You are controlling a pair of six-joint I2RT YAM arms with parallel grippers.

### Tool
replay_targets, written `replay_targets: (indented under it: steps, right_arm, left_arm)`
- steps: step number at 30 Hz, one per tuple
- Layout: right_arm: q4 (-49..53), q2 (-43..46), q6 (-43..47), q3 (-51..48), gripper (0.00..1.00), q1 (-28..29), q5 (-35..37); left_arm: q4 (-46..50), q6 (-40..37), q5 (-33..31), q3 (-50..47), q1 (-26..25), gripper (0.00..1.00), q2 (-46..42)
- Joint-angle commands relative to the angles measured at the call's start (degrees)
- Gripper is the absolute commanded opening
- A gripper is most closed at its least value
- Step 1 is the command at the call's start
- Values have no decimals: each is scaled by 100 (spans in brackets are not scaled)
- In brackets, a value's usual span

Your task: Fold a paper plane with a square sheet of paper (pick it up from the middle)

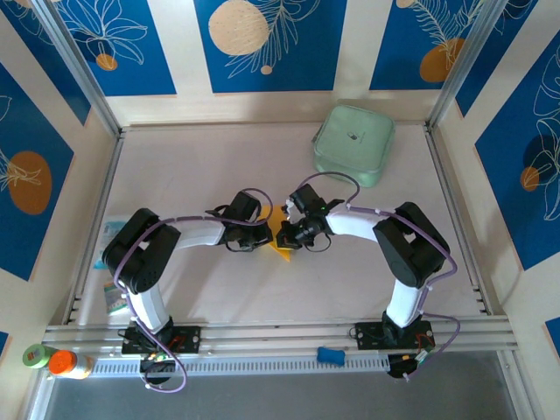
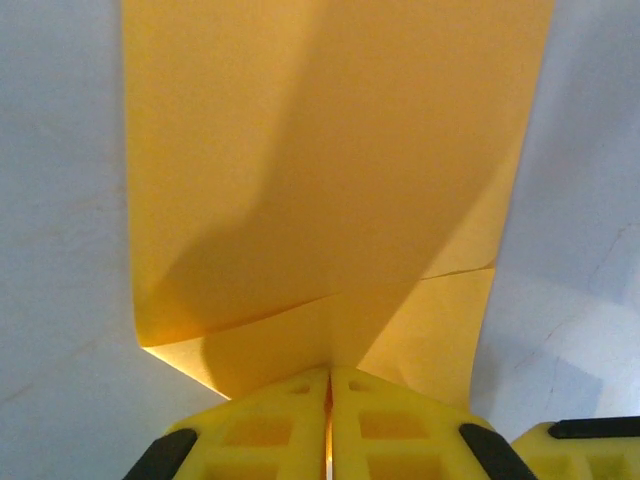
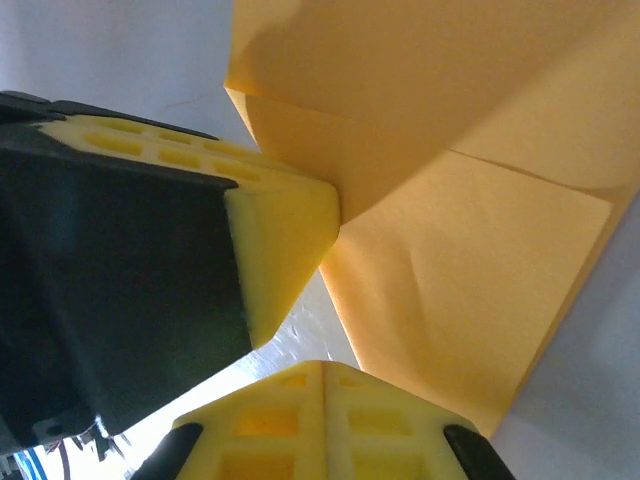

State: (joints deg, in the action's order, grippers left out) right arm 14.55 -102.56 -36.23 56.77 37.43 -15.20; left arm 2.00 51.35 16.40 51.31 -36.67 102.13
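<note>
Clamping the paper [image 2: 330, 170] by its near edge, left end effector [image 2: 328, 378]; right end effector [image 3: 322, 370] closed alongside.

The square sheet of paper [image 2: 330, 180] is being shown in plain orange-yellow, with no print on it. Bright yellow is being displayed on the jaws of the left gripper [image 2: 328, 385] and the right gripper [image 3: 322, 378], edged by black pads [image 2: 165, 458]. The tabletop [image 1: 201, 166] is being seen as pale pinkish-white and the case [image 1: 353, 144] as mint green. The wall panels [image 1: 262, 44] are being rendered in deep blue, patterned with white leaf outlines and orange and peach discs.
</note>
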Motion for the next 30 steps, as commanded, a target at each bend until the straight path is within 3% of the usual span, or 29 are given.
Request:
replay_targets:
  steps: [1, 9, 21, 26, 30]
  right_arm:
    - [77, -197, -74, 103, 0, 88, -95]
    - [338, -368, 58, 108, 0, 118, -29]
    - [258, 716, 378, -1591, 0, -390, -181]
    - [75, 1531, 288, -1632, 0, -526, -334]
    - [40, 1855, 34, -1362, 8, -514, -16]
  left_arm:
    - [432, 94, -199, 11, 8, 10, 246]
    - [515, 164, -276, -7, 5, 10, 251]
    - [486, 127, -72, 130, 7, 11, 220]
    - [330, 264, 263, 359, 10, 18, 54]
    - [27, 580, 380, 367, 111, 31, -334]
